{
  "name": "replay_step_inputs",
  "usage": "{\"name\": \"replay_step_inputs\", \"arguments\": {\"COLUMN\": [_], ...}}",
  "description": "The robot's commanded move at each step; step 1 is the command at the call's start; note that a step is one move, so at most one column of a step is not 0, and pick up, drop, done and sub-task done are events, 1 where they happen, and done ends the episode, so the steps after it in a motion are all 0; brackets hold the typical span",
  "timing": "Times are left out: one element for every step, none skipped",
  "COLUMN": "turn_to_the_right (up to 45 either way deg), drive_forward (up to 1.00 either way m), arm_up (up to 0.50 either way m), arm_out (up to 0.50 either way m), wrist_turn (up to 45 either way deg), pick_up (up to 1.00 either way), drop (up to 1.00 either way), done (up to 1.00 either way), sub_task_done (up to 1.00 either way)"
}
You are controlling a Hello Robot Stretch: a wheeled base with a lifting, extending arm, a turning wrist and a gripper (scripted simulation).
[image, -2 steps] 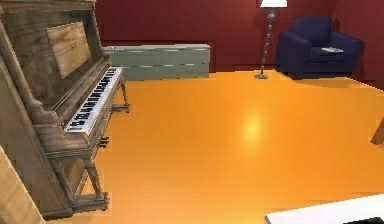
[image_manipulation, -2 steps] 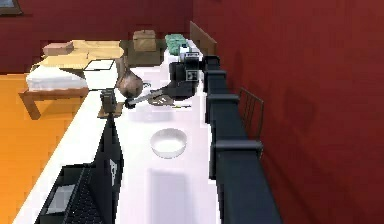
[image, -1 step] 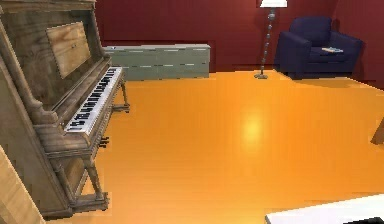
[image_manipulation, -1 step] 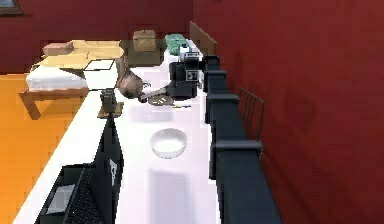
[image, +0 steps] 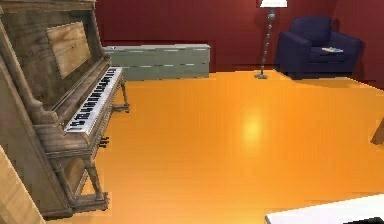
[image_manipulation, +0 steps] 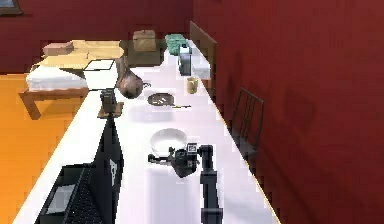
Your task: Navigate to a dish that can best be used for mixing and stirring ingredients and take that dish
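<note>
A white bowl [image_manipulation: 167, 137] rests on the long white table [image_manipulation: 225, 160] in the arm side view. My arm rises from the bottom edge, and the gripper [image_manipulation: 160, 160] lies just below the bowl in the picture. With the bowl so close behind the gripper, I cannot tell whether it holds anything or touches the bowl. Farther out on the table lies a darker shallow dish [image_manipulation: 158, 98].
Also on the table are a dark laptop [image_manipulation: 88, 180], a light tan cup [image_manipulation: 107, 100], a brown rounded thing [image_manipulation: 130, 84] and a small bottle [image_manipulation: 192, 85]. A chair [image_manipulation: 246, 115] stands beside it, a bed [image_manipulation: 70, 65] beyond. The forward view has a piano [image: 60, 90], grey sideboard [image: 160, 60], floor lamp [image: 268, 40] and blue armchair [image: 318, 50] around open orange floor.
</note>
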Motion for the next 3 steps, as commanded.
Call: {"name": "replay_step_inputs", "arguments": {"turn_to_the_right": [0.0, 0.0, 0.0], "drive_forward": [0.0, 0.0, 0.0], "arm_up": [0.0, 0.1, 0.0], "arm_out": [0.0, 0.0, 0.0], "wrist_turn": [0.0, 0.0, 0.0], "pick_up": [1.0, 0.0, 0.0], "drop": [0.0, 0.0, 0.0], "done": [0.0, 0.0, 1.0], "sub_task_done": [0.0, 0.0, 0.0]}}
